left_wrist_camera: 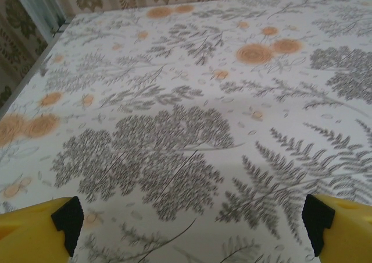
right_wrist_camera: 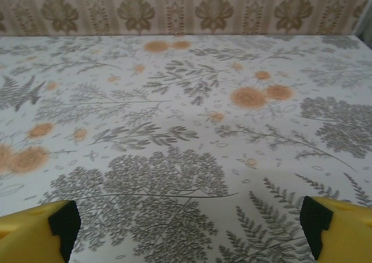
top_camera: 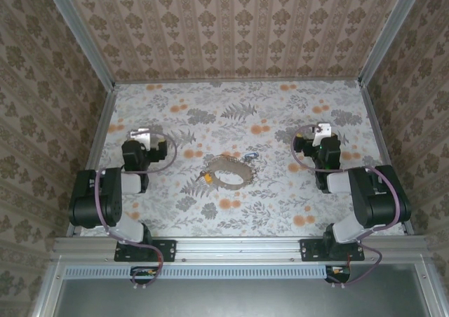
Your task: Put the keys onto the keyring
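In the top view the keyring (top_camera: 228, 170), a broad brownish-grey loop, lies on the flowered tablecloth in the middle of the table. A key with a yellow-orange head (top_camera: 210, 179) rests at the loop's left edge. A key with a blue head (top_camera: 252, 156) lies just off its upper right. My left gripper (top_camera: 144, 136) sits well left of the loop, my right gripper (top_camera: 320, 131) well to its right. In both wrist views the yellow fingertips (left_wrist_camera: 35, 231) (right_wrist_camera: 35, 231) stand wide apart over bare cloth. Both grippers are open and hold nothing.
Patterned walls and aluminium rails (top_camera: 98, 131) enclose the table on the left, right and back. Purple cables (top_camera: 168, 159) loop beside each wrist. The arm bases (top_camera: 144, 250) are bolted to the front rail.
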`<state>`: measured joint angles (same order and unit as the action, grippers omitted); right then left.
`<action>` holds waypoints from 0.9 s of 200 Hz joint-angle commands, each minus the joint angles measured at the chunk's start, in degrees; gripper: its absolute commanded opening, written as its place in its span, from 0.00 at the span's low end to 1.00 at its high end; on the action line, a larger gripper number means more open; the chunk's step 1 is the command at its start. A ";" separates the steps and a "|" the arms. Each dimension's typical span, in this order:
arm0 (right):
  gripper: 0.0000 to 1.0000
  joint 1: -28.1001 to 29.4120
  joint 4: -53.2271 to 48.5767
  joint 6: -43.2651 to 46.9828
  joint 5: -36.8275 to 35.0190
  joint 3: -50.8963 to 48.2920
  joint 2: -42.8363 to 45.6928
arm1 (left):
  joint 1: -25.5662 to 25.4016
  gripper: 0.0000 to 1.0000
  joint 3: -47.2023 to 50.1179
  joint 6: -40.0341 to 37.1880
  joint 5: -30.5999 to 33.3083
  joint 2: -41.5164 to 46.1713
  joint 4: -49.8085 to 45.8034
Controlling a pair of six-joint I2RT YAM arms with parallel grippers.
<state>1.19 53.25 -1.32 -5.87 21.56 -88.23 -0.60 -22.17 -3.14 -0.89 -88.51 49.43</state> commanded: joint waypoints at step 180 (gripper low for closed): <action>1.00 1.01 -3.38 -1.84 -5.41 1.55 0.42 | -1.67 1.00 -0.77 -0.64 4.40 0.61 0.07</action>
<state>2.13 50.48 -2.17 -10.35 21.85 -88.23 -1.96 -22.70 -3.22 3.05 -88.51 48.86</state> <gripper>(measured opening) 0.996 0.999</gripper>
